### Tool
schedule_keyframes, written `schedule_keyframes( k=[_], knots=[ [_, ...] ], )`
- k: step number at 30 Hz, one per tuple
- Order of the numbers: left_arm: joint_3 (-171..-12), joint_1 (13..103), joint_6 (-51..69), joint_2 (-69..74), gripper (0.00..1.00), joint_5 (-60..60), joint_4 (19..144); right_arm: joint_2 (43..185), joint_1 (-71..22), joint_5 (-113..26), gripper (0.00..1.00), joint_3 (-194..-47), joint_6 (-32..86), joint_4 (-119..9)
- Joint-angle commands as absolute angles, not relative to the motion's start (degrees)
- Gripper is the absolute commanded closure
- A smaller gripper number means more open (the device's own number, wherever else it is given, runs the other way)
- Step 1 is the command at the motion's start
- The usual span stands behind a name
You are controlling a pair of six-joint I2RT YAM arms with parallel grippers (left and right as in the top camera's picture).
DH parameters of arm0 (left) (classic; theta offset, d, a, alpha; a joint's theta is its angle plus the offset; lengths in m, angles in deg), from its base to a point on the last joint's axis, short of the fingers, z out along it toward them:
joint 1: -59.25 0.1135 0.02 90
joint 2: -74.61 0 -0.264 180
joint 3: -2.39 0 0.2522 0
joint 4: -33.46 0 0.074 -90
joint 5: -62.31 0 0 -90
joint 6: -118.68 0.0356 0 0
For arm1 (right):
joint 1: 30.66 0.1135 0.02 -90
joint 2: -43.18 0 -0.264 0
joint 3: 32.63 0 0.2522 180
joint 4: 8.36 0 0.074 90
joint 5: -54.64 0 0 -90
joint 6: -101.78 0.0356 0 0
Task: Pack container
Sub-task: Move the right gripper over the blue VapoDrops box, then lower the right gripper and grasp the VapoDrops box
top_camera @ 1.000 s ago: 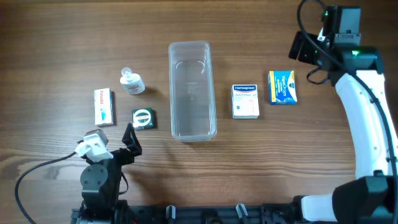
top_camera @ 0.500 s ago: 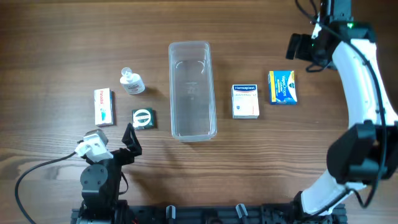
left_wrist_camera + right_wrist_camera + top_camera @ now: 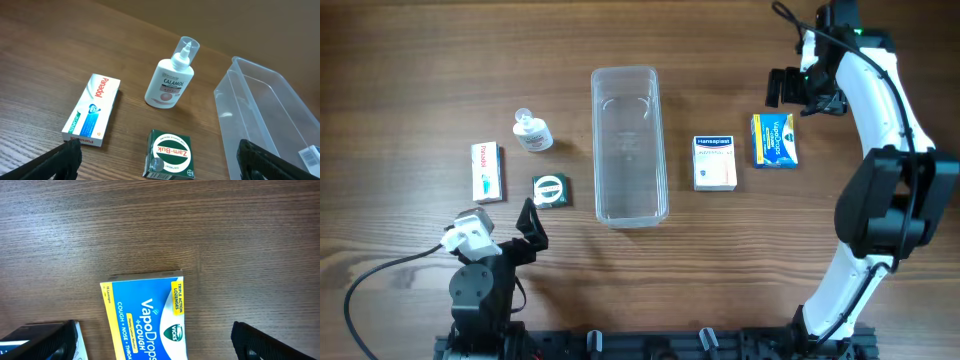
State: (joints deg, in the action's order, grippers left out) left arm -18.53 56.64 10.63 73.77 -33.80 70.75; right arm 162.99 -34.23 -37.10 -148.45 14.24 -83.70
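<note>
Around the container (image 3: 628, 150), wood-grain table (image 3: 420, 60), perhaps laminate.

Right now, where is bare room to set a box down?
Free: the far strip beyond the bottle and tub, and the near stretch before the Hansaplast box. Crowded: left of the tub, among bottle, Panadol, Zam-Buk.

The blue VapoDrops box (image 3: 145, 317) runs off the right wrist view at 6 o'clock. The container (image 3: 265, 100) is cut off at 4 o'clock in the left wrist view.
</note>
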Motion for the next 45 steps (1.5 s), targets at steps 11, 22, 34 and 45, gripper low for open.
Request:
schedule_keyframes(
  k=[11,22,34,45],
  knots=[
    [-18.3,56.9,11.8,74.1,0.00,-33.7,70.5,169.2,-33.9,-38.5,0.00,-149.0,16.1,-85.4],
    [-18.3,56.9,11.8,74.1,0.00,-33.7,70.5,170.7,-30.8,-39.3,0.00,-148.0,11.8,-86.5],
    [-18.3,56.9,11.8,74.1,0.00,-33.7,70.5,171.2,-30.7,-31.5,0.00,-148.0,16.4,-88.8],
    [-18.3,56.9,11.8,74.1,0.00,-33.7,70.5,171.2,-30.7,-35.2,0.00,-142.2,18.0,-87.1]
  ],
)
